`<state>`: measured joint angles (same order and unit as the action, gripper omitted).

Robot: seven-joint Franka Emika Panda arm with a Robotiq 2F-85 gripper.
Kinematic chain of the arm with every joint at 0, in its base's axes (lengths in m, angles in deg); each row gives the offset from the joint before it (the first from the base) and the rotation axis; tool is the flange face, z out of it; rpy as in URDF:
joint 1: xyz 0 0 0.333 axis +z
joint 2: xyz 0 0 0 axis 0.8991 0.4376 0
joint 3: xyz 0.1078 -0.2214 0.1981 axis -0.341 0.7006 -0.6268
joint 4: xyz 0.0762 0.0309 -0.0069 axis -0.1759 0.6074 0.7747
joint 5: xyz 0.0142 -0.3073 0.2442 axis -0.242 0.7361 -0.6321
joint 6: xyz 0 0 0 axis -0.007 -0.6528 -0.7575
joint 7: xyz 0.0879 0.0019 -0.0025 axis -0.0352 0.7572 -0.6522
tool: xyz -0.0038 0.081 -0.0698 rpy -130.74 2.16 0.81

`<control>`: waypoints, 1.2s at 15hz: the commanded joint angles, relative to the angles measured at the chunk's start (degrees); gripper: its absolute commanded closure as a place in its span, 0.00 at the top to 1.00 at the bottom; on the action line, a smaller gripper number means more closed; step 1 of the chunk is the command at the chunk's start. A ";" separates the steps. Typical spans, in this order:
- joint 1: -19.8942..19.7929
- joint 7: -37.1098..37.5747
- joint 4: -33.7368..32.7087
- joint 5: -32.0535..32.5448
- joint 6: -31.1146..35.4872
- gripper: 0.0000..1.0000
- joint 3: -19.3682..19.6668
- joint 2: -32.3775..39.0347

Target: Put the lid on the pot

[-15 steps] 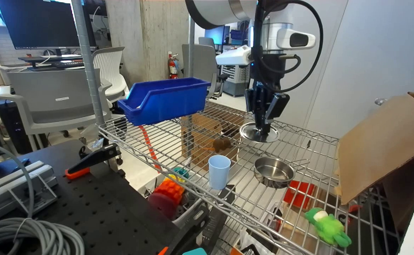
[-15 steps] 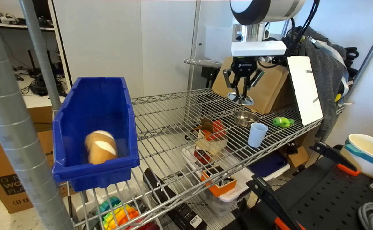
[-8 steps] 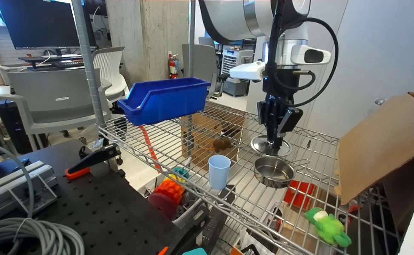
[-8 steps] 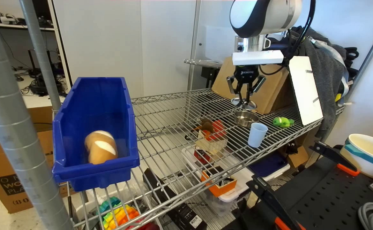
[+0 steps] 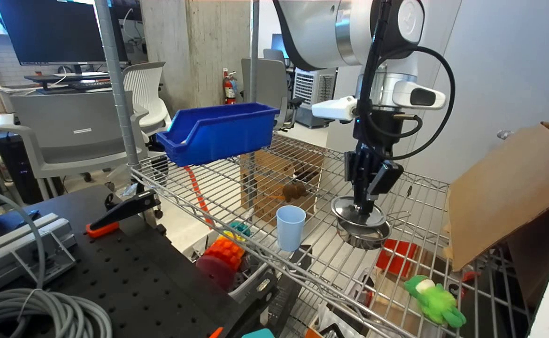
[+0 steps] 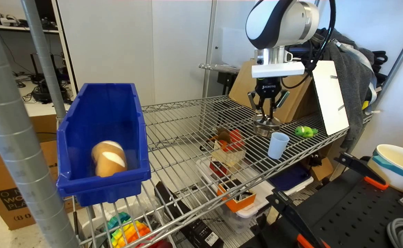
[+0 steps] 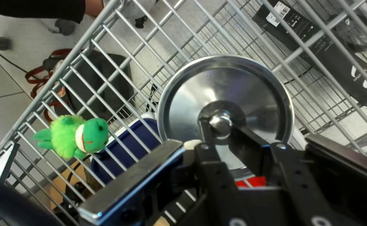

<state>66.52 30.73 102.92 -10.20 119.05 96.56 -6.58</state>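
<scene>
Arm (image 5: 321, 37), reaching down, upper part cut off in both exterior views. Gripper (image 6: 268, 116), pointing downward, jaws pinching the knob (image 7: 221, 124) of the lid (image 7: 230, 91). Lid, over the pot (image 5: 362, 239); whether rims touch, cannot tell. Pot, mostly hidden by the lid in the wrist view. Cup (image 6: 277, 146), near pot, close to the edge of the wire shelf (image 7: 66, 64). Blue bin (image 5: 229, 141), well apart, open wires running between.

Your wire tabletop (image 6: 177, 148) carries the pot (image 5: 361, 239), an upright light blue cup (image 5: 290, 228), a green plush toy (image 5: 436, 301) and a blue bin (image 5: 229, 136).
</scene>
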 commanded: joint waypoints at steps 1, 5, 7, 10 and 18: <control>-1.80 -0.02 -5.69 -1.62 -5.71 0.06 -0.74 3.17; -2.08 0.74 -9.35 -1.38 -8.02 0.06 -0.39 5.73; -1.85 0.94 -10.78 -0.91 -8.35 0.06 -0.23 6.86; -1.56 1.06 -12.21 -0.65 -8.33 0.06 -0.15 8.19; -1.80 -1.05 -12.01 -2.07 -12.22 0.83 -2.31 5.37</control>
<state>65.03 31.11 90.83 -10.97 109.99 96.08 1.26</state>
